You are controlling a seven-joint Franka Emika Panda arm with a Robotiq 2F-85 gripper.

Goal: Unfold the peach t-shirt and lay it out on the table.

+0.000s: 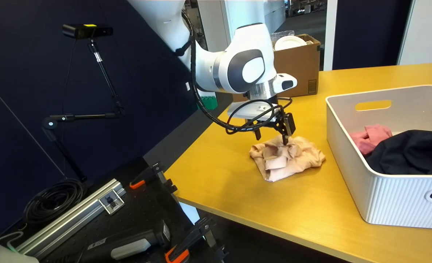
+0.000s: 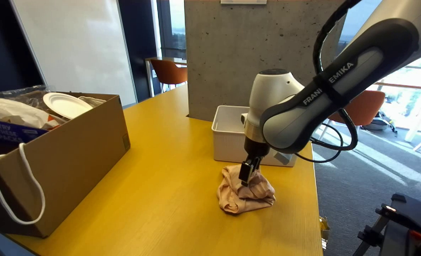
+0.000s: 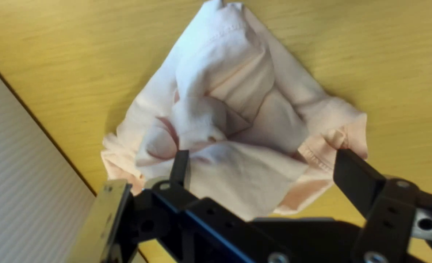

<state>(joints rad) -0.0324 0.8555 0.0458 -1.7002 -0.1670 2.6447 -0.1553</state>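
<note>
Peach t-shirt (image 1: 290, 160): bunched left of bin (image 1: 402, 204), presumably for unfolding room.
Gripper (image 3: 262, 157): spread over it, likely to straddle folds.

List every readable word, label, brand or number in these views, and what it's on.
"FRAN", then a letter cut off by a black band: on the Franka arm.
"EMIKA": same arm, past the band.
"TRY THESE PACK", ending unclear: blue packaging inside the cardboard box.
Too small to read: the print low on that box; labels on the black-and-grey cylindrical device.
No lettering shows on the peach t-shirt.
</note>
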